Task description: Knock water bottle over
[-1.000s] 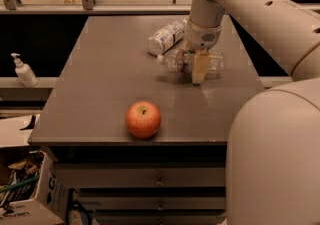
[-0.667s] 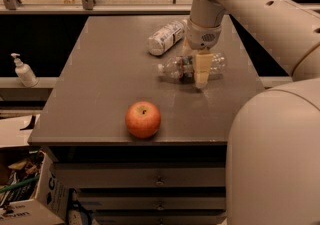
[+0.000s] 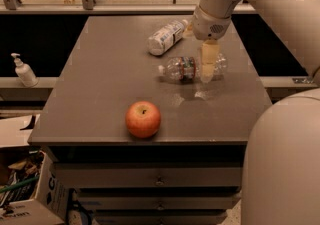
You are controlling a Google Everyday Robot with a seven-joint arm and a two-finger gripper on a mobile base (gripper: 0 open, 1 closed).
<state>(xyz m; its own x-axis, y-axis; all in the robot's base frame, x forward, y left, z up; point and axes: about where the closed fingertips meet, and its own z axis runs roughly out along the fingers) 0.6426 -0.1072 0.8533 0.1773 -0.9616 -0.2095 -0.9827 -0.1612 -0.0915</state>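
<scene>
Though grip is unclear, the end effector (image 3: 208, 69) points down at the water bottle (image 3: 181, 68).

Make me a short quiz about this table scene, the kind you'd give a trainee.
1. True or false: the water bottle stands upright.
2. Where is the pincer? A) over the apple; B) at the water bottle, on the end away from its cap; C) beside the pump dispenser.
3. How many bottles lie on the table?

Key:
1. False: it lies on its side, cap toward the left of the picture.
2. B.
3. Two: the water bottle and the white bottle behind it.
</scene>
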